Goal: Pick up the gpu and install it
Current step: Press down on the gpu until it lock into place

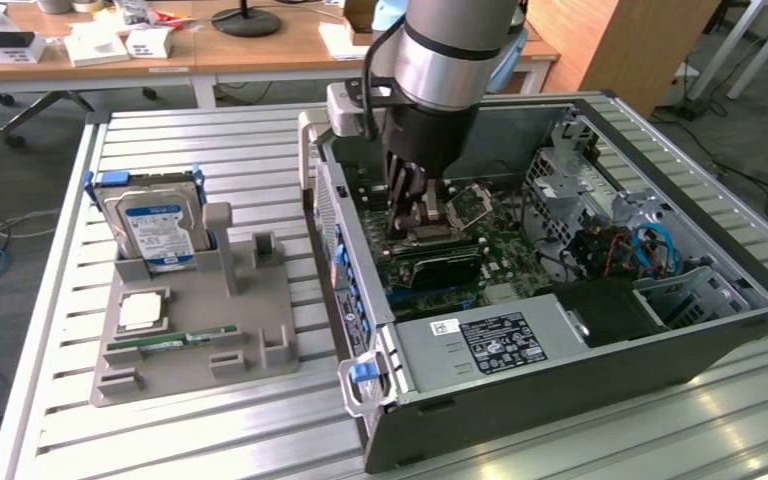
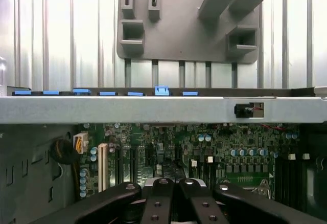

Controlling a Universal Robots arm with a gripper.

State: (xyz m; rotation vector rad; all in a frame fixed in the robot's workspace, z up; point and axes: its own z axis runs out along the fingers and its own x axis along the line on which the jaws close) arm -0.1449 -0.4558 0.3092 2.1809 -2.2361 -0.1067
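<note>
Spanning slatted metal table (image 1: 224, 420): open PC case (image 1: 704, 350) (desks (image 1: 264, 50) behind).

Black gripper (image 1: 418, 205) on a silver-and-black arm (image 1: 444, 60). Green motherboard (image 2: 204, 152) with pale blue capacitors and a white slot, inside a black computer case (image 1: 584, 370) with bare grey metal framing. Silver hard drive (image 1: 160, 232) with a blue-and-white label, in blue rails. Grey parts holder (image 1: 191, 345) carrying a green RAM stick (image 1: 171, 342). Striped silver slatted table (image 1: 224, 440). Blue clips along the grey case edge (image 2: 153, 109).
</note>
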